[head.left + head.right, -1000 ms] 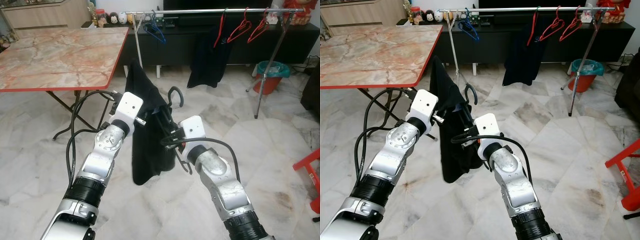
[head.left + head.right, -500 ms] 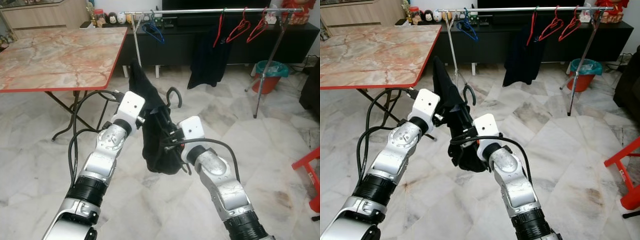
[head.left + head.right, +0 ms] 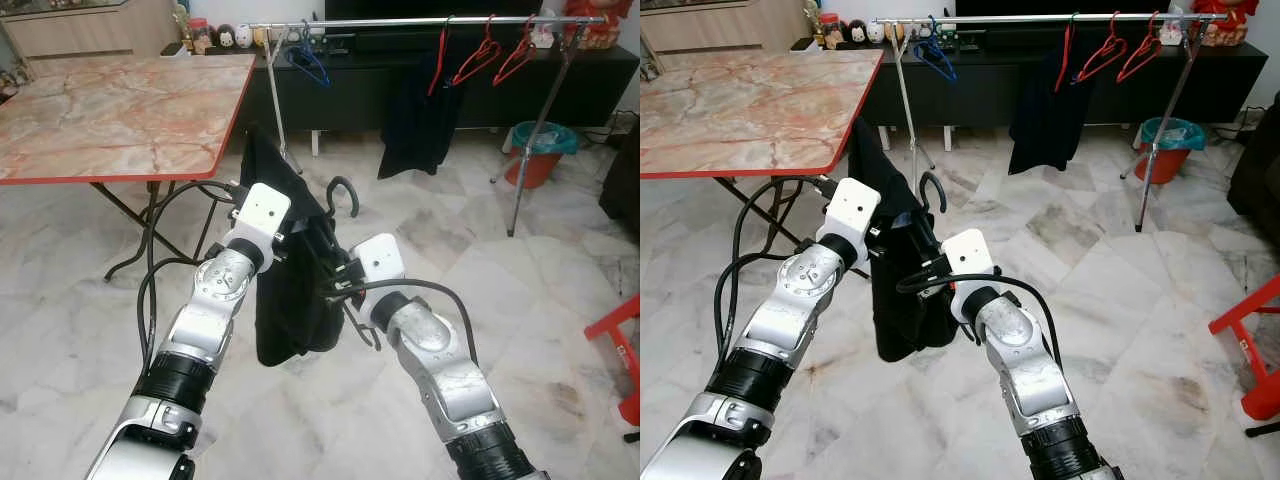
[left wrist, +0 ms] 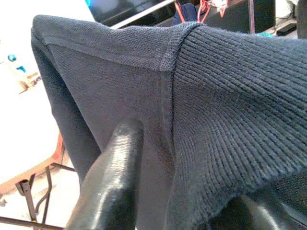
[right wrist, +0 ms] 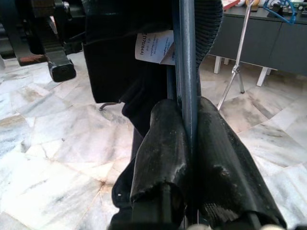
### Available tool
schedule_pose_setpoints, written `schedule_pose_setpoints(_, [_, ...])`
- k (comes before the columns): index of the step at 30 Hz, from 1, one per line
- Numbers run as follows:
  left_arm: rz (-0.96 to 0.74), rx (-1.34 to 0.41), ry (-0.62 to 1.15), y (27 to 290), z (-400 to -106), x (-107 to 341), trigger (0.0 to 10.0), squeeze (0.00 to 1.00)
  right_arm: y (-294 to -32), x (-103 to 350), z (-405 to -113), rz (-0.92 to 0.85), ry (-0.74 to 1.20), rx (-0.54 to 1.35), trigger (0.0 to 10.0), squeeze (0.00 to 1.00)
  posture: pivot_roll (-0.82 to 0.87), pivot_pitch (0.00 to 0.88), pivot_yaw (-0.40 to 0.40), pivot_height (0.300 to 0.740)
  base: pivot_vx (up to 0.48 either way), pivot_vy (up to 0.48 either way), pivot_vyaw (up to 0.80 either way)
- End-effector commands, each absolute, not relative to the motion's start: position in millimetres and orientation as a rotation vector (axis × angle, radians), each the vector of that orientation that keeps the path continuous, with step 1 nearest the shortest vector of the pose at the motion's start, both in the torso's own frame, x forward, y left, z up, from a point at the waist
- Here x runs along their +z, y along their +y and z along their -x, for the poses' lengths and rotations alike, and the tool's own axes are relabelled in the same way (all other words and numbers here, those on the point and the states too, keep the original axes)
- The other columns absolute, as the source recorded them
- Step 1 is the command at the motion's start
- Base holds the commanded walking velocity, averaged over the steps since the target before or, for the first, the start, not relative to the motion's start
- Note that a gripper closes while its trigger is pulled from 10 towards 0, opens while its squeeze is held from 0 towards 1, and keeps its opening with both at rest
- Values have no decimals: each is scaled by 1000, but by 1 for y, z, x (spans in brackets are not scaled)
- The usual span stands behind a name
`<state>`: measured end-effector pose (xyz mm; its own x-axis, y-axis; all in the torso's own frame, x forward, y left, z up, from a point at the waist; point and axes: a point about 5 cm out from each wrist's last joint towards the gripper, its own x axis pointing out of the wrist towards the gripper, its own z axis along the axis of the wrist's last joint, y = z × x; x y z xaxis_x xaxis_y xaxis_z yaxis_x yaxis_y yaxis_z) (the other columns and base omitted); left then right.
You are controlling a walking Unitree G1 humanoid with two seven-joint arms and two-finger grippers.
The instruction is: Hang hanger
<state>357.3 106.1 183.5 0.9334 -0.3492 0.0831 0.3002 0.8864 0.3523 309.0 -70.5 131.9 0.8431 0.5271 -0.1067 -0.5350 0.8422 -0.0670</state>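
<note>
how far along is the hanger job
Done: the dark garment is partly on the black hanger, lifted off the floor. In hand: the right gripper is shut on the hanger, and the left gripper holds the garment's shoulder. Left: getting the garment fully on, carrying it across the room and hooking it on the rail, beside the red hangers.

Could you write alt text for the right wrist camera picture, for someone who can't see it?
Two black fingers of the right gripper pinch a dark hanger bar draped with a dark garment showing a white label, above a marble floor.
</note>
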Motion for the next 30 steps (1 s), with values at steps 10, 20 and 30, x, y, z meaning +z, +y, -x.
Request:
schedule_pose_setpoints(10, [-334, -335, -140, 108, -359, 185, 0, 0, -68, 151, -311, 97, 12, 561, 0, 0, 33, 0, 54, 740, 0, 0, 0])
schedule_pose_setpoints(20, [-332, -341, -136, 108, -359, 184, 0, 0, -75, 149, -313, 109, 21, 536, 0, 0, 35, 0, 53, 740, 0, 0, 0])
schedule_pose_setpoints(30, [-323, -350, -137, 106, -358, 183, 0, 0, -83, 144, -313, 130, 48, 519, 0, 0, 32, 0, 56, 740, 0, 0, 0])
